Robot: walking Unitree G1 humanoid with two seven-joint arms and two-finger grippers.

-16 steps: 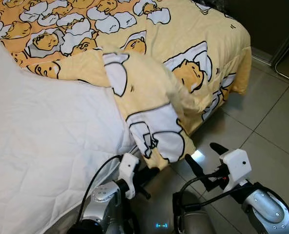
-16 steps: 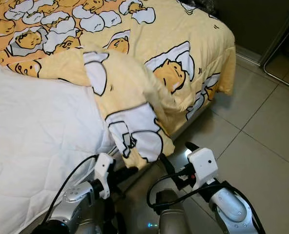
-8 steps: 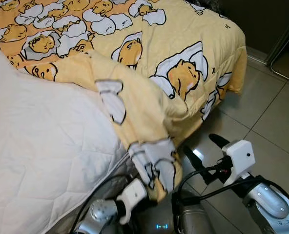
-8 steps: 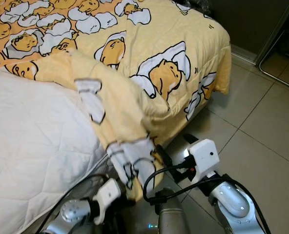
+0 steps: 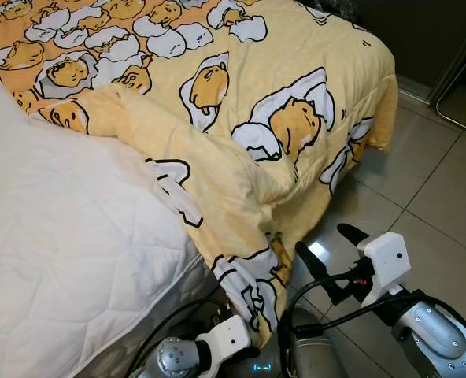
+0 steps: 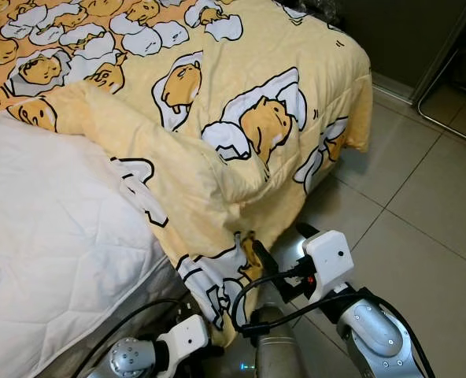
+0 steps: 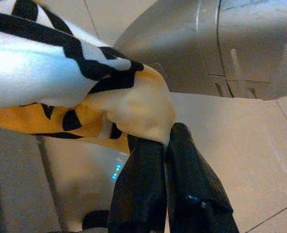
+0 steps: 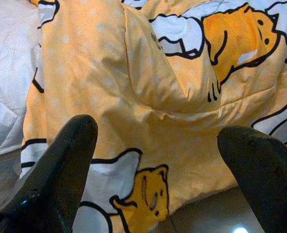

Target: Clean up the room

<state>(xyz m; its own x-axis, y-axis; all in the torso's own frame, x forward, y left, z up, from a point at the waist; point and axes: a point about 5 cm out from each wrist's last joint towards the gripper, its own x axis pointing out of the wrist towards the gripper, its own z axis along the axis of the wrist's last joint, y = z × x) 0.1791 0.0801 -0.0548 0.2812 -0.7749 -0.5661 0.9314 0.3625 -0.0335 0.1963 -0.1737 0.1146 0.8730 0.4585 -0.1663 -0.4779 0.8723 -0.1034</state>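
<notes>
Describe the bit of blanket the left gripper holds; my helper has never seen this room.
Start at the bed's white mattress, then follow the yellow cartoon blanket down its near edge toward the floor. The held corner hangs lowest, beside the robot, pinched in the left gripper. More of the blanket also dangles off the bed.

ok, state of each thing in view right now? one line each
Yellow blanket: rumpled, folded-back corner hanging off the bed edge.
White mattress pad: uncovered.
Left gripper: shut on the blanket corner, low beside the bed.
Right gripper: open, holding nothing, facing the blanket.
</notes>
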